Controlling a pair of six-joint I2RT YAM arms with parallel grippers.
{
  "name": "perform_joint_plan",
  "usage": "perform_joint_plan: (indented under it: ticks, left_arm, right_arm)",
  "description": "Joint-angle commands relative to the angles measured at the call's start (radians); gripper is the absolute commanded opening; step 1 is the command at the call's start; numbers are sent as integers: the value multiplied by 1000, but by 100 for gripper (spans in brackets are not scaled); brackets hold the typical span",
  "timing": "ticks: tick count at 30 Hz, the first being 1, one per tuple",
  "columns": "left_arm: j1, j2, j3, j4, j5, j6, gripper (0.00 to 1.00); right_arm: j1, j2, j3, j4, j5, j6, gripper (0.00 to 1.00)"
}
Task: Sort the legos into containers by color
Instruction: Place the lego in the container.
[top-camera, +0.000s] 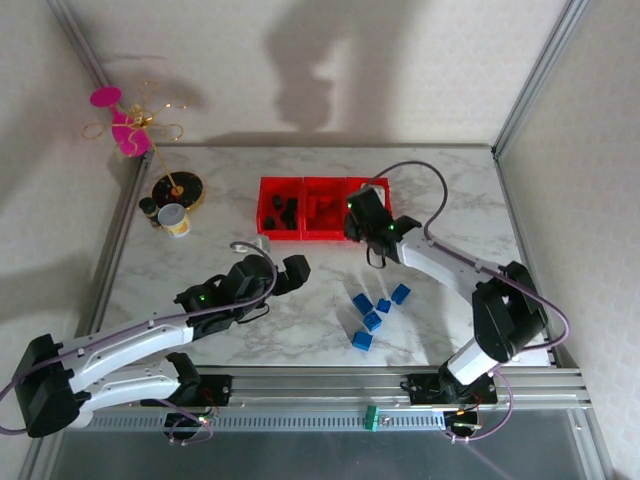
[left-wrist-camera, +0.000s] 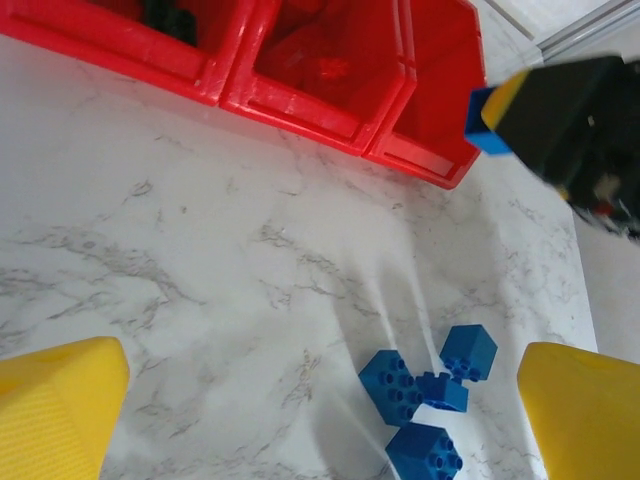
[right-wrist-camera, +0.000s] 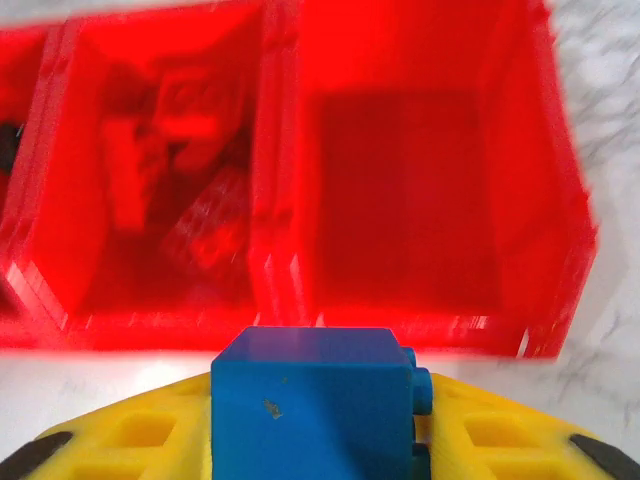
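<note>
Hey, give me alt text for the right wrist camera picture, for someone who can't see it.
A blue brick is gripped between two yellow fingers at the bottom of the frame, facing a row of red bins. The right bin looks empty; the middle bin holds red bricks.

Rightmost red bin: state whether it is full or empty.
Empty. The rightmost bin shows a bare red floor in the right wrist view, no bricks inside.

Wide-apart fingers (left-wrist-camera: 55, 410) are framing clustered blue legos (left-wrist-camera: 428, 400) on the worktop (left-wrist-camera: 200, 280); the right gripper (left-wrist-camera: 492, 115) is holding a blue brick (left-wrist-camera: 482, 132) beside red containers (left-wrist-camera: 300, 106)
</note>
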Motion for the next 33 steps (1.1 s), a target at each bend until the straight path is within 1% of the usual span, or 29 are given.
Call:
perform_joint_plan:
  ticks: [1,8,11,15,17,20,23,29,33]
  left_arm:
    - [-6,45,53,38,-14,32,100]
    - [-3,139,111,72,-28,58,100]
    - [-1,175,144,64,-26,70,100]
    - [0,197,153,78,-19,76,100]
    - [2,202,153,80,-16,77,100]
    - [5,202,155,74,-13,82,100]
    - [7,194,157,71,-10,85,100]
    - [7,159,145,58,12,89,100]
    - [5,120,107,42,22,84,100]
  right_arm:
    - [-57,82,75,47,52,-29,42]
    - [-120,253,225,96,43,-80,42]
    - [-138,314,271,109,61,-100,43]
    - [-155,379,328,100,71,-119,51]
    - [-158,391,341,99,78,-124,53]
    - [-158,387,349,101,70,-136,56]
    - [-157,365,343,91,60,-135,58]
    - [-99,247,251,56,57,-120,62]
    - [-49,146,159,18,24,-96,63]
